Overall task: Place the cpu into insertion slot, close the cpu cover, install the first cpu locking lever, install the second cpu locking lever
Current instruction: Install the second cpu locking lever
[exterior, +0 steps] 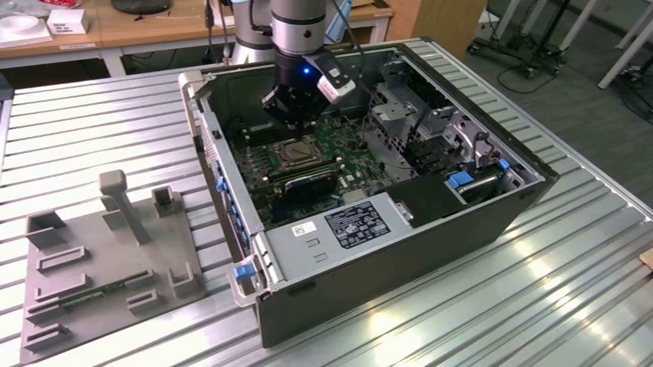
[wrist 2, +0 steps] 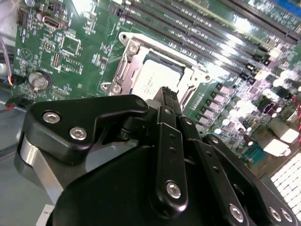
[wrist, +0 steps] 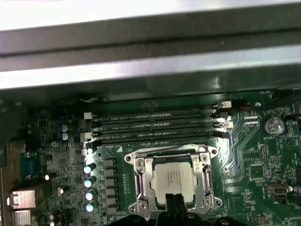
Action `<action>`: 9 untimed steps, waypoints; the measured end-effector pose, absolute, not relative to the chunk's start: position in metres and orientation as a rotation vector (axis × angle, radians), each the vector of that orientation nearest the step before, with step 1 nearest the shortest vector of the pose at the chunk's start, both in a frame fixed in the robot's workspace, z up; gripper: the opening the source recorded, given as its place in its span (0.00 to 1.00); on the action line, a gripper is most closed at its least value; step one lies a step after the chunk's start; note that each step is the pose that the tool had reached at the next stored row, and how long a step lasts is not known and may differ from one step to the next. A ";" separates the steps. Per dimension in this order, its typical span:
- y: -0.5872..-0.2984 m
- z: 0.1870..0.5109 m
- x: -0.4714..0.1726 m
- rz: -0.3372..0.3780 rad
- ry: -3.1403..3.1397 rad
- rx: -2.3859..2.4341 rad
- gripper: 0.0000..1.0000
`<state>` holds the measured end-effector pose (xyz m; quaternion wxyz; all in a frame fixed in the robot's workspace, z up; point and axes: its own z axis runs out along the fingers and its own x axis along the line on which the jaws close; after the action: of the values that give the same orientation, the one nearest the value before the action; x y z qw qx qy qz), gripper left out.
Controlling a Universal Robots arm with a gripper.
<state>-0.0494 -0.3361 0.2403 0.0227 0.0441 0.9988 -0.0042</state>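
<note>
The cpu [wrist: 174, 181], a pale grey-beige square, lies flat in the insertion slot [wrist: 142, 184] on the green board. The cpu cover [wrist: 168, 156], a silvery frame, lies closed around it, its cut-out baring the chip face.

The chip [wrist: 175, 181] has a pale, matt metal face, framed by the cover [wrist: 141, 181] of bright, shiny bare metal. Around the cover, the circuit board [wrist: 244, 155] is glossy green, and beside it run black plastic memory slots [wrist: 155, 127]. The gripper [wrist 2: 165, 94] is smooth black, semi-gloss, with shiny steel screws. The computer case [exterior: 408, 267] is dark matt metal on a ribbed, brushed aluminium table [exterior: 92, 130].
</note>
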 end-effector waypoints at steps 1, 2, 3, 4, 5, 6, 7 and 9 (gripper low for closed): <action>-0.338 0.240 -0.049 -0.013 3.093 0.136 0.10; -0.339 0.240 -0.049 -0.013 3.093 0.136 0.10; -0.341 0.240 -0.049 -0.013 3.093 0.135 0.10; -0.342 0.240 -0.049 -0.013 3.093 0.135 0.10; -0.344 0.240 -0.049 -0.013 3.093 0.135 0.10; -0.346 0.240 -0.049 -0.013 3.093 0.135 0.10; -0.347 0.240 -0.049 -0.013 3.093 0.135 0.10; -0.350 0.240 -0.049 -0.013 3.093 0.134 0.10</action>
<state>-0.0494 -0.3501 0.2403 0.0226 0.0434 0.9988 -0.0042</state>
